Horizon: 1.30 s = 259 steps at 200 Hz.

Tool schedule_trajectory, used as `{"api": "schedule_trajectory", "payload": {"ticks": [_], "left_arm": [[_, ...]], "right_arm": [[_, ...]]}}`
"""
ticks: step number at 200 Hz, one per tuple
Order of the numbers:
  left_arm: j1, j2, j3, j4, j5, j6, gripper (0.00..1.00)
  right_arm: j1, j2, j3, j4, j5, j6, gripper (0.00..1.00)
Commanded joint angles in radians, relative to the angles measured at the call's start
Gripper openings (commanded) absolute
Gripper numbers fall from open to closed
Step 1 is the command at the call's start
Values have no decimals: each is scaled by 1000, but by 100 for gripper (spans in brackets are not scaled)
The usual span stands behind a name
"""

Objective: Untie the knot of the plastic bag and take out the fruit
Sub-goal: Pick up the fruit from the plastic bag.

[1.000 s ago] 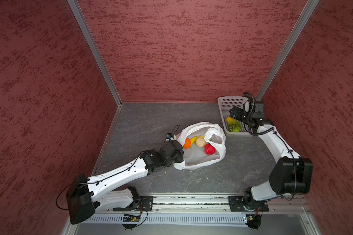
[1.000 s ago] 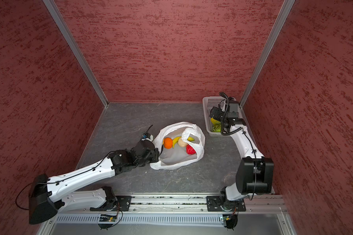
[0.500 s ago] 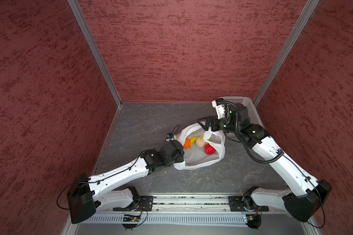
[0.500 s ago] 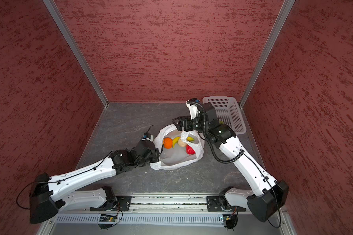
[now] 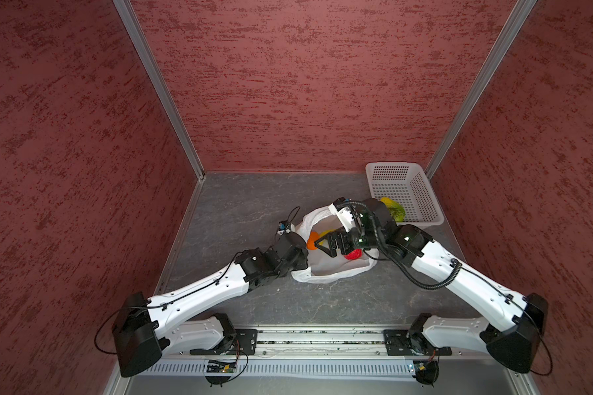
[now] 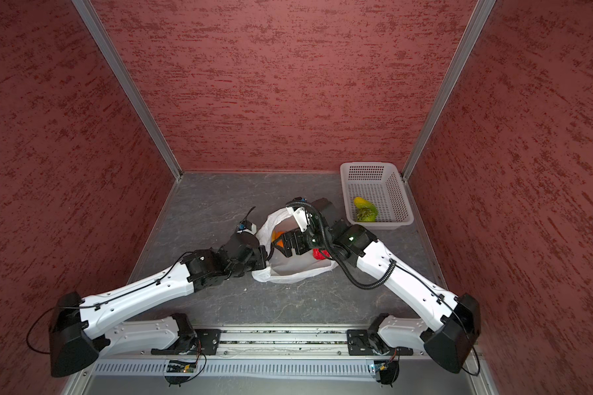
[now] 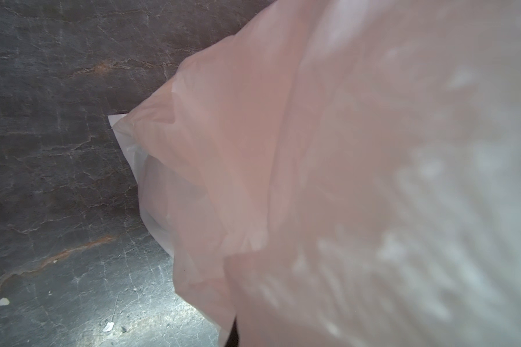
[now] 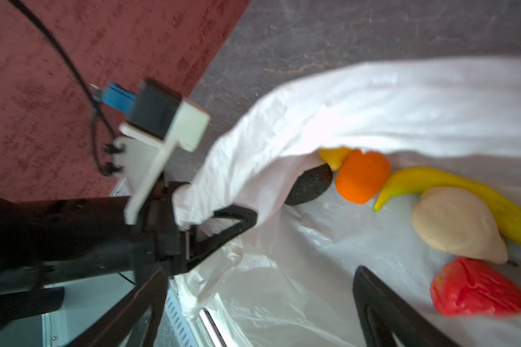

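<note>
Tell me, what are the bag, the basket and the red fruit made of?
The bag looks like thin white plastic film: crinkly, with light shining through. The basket seems stiff white plastic, its walls full of little holes. The red fruit looks like shiny moulded plastic or foam, with stiff ridges; I cannot be sure.

- Back wall (image 5: 305, 85) straight ahead: dark red, with a rough, streaky plaster look.
- Left wall (image 5: 65, 154) and right wall (image 5: 545, 171) carry the same red texture, boxing the space in.
- Pale metal strips (image 5: 158, 89) run up both back corners.
- Floor (image 5: 247, 205) is dark grey and stone-like, with thin pale veins.
- In the left wrist view, light glints off the floor, and a few white flecks (image 7: 3, 301) lie on it.
</note>
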<state>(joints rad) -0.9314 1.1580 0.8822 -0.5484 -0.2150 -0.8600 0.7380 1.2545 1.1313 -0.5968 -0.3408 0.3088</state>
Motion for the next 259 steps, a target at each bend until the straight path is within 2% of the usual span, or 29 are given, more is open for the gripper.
{"api": "schedule_trajectory", "payload": {"ticks": [1,42,85,123,155,204,259], "left_arm": [[4,-6,27,30,-4,-2,0],[4,2,52,37,-4,3,0],[-13,6,66,72,-9,33,0],[-41,16,57,106,-8,54,0],[-82,27,46,113,-13,80,0],[-113,45,12,108,-14,98,0],[-114,114,27,121,28,133,0]], "right_arm": [[14,12,-50,27,65,-66,96],[58,46,-149,64,162,-133,94],[63,157,-190,107,145,-119,95],[52,287,-172,250,128,-22,96],[27,349,-132,347,233,77,98],[-82,341,-202,446,330,208,98],[-102,382,-216,480,370,244,98]]}}
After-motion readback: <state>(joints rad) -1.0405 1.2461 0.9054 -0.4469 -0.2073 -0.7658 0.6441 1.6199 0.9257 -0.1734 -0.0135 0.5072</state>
